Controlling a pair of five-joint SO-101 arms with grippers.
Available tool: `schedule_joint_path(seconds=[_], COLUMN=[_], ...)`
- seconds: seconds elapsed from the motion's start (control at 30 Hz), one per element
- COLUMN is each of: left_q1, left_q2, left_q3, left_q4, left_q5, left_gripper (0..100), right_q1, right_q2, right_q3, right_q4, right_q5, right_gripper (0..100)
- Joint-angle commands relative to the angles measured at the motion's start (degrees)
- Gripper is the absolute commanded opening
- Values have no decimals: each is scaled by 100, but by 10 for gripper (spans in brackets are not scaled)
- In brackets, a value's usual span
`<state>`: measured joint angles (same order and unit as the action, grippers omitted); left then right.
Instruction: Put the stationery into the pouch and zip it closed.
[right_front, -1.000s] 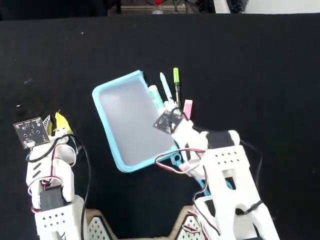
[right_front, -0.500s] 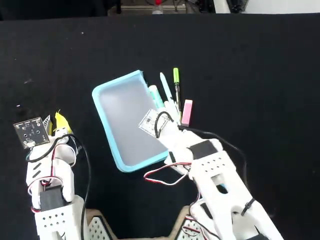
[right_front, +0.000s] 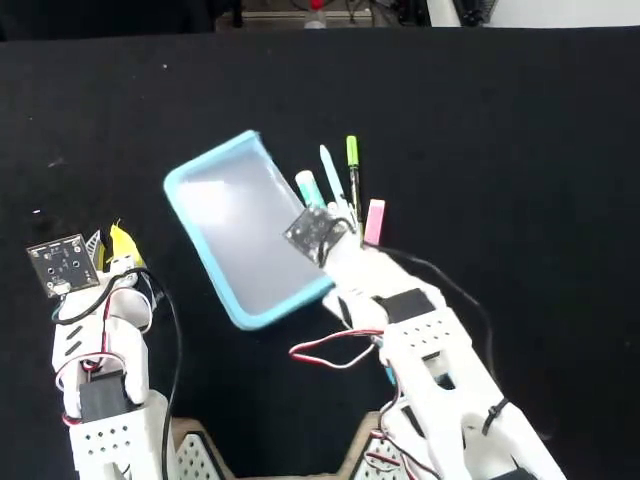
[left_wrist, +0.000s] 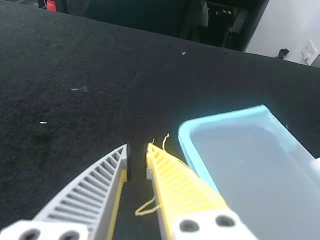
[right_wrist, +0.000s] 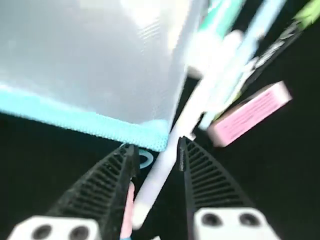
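The right gripper (right_wrist: 156, 146) sits low over the black table (right_front: 520, 120) with its two dark fingers apart. A white pen (right_wrist: 162, 170) lies lengthwise in the gap between them, and neither finger visibly presses on it. A small pale blue ring (right_wrist: 145, 159) lies just beside the pen, under a corner of the pouch. The pouch (right_front: 235, 225) is translucent with a light blue edge and lies flat and tilted on the table, one corner close to this gripper. Along the pouch's side the stationery lies loose on the table in a fan: a teal marker (right_front: 309, 189), a light blue pen (right_front: 330, 168), a green-capped highlighter (right_front: 352, 158) and a pink eraser (right_front: 375, 220). Well apart, the left gripper (left_wrist: 137, 148) is held above the table to the left of the pouch, its white and yellow fingers a narrow gap apart and holding nothing.
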<state>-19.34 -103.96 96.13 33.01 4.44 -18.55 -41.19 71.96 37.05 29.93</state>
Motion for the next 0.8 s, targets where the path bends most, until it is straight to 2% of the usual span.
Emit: schedule_joint_path(seconds=[0.0, 0.1, 0.2, 0.57, 0.63, 0.77], left_q1=[40, 40, 40, 40, 40, 40], left_q2=[-18, -18, -18, -18, -18, -18], left_q3=[127, 127, 127, 127, 127, 127], left_q4=[-18, -9, 0, -9, -9, 0], left_q5=[-9, -9, -9, -18, -18, -18], left_gripper=[76, 76, 76, 76, 76, 76], right_q1=[-501, -976, -1002, -35, -70, -519], right_q2=[-66, -66, -101, -110, -84, -75], right_q3=[-4, 13, 4, -778, -699, -75], right_q4=[-571, -571, -501, 1398, 1292, 281], right_q5=[-598, -747, -765, -738, -738, -782], right_gripper=[127, 127, 127, 132, 152, 179])
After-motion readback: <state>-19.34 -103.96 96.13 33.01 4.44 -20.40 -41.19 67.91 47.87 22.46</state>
